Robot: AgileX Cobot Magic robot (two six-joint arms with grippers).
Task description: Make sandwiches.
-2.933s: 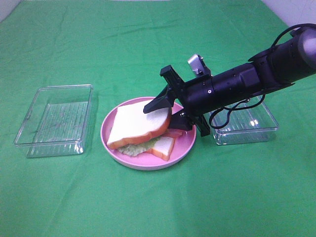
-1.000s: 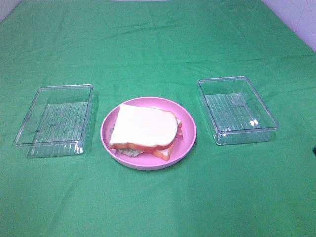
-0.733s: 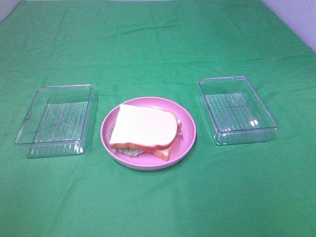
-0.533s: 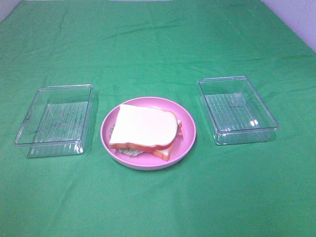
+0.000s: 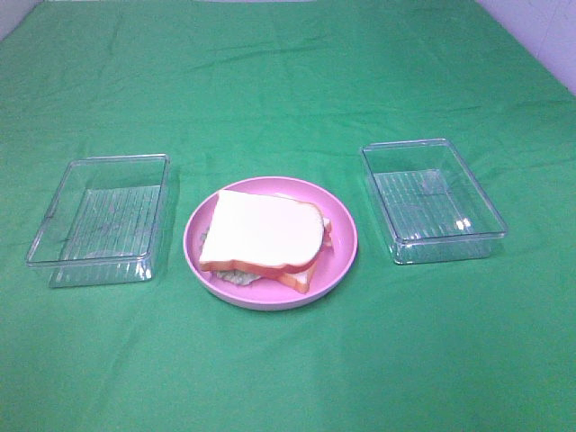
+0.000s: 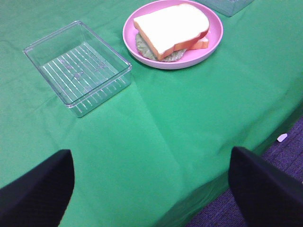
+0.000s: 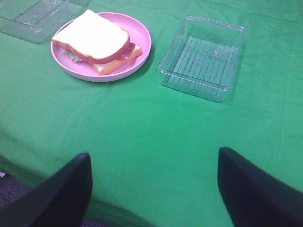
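A stacked sandwich [image 5: 262, 238] lies on a round pink plate [image 5: 340, 258] in the middle of the green cloth: white bread with orange-brown crust on top, a second slice below, green lettuce and a reddish strip peeking out at the edges. The left wrist view shows the same sandwich [image 6: 171, 29], as does the right wrist view [image 7: 93, 39]. Neither arm appears in the exterior high view. My left gripper [image 6: 151, 187] is open over the table's front edge, far from the plate. Back near that same edge, my right gripper [image 7: 154, 189] stands open, holding nothing.
A clear plastic tray [image 5: 101, 219] stands left of the plate and another clear tray [image 5: 432, 200] to its right; both look empty. Green cloth covers the table. The table's front edge and purple floor [image 6: 279, 151] show in the left wrist view.
The right arm, which was at the plate on the top bread slice, has withdrawn out of the exterior view. The top slice now lies flat on the stack. Nothing has moved in the last second.
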